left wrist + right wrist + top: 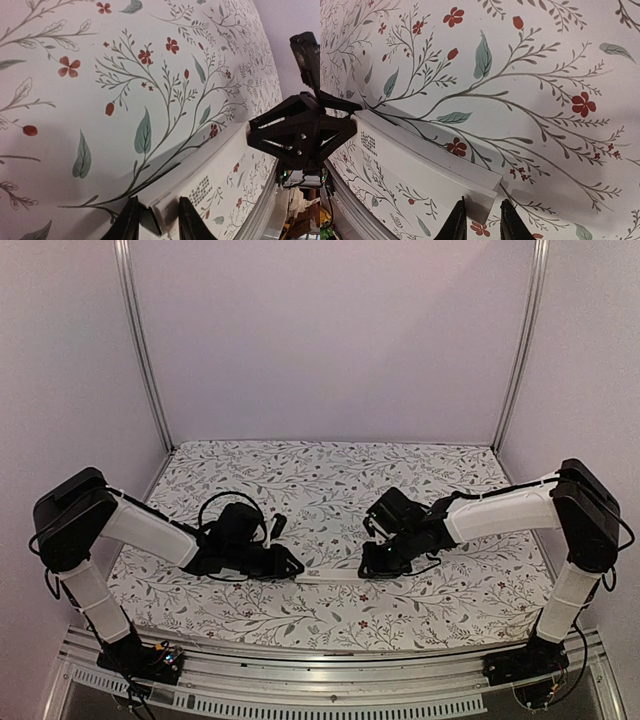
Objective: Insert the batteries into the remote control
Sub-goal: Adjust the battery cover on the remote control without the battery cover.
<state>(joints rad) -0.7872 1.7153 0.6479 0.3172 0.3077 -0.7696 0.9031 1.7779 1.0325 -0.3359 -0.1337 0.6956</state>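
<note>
The remote control [330, 576], a slim white bar, spans the gap between my two grippers at the table's front middle. In the left wrist view my left gripper [158, 200] is shut on one end of the remote control [210, 160], near a small dotted patch [200, 187]. The right wrist view shows my right gripper [483, 201] shut on the other end of the remote control [420, 155]. A shadow lies under the bar. A small dark stub [278, 527] on the left arm is part of my left gripper. No battery is in view.
A floral cloth [330, 480] covers the table. Pale walls and metal posts [140, 340] enclose the back and sides. An aluminium rail [330, 685] runs along the near edge between the arm bases.
</note>
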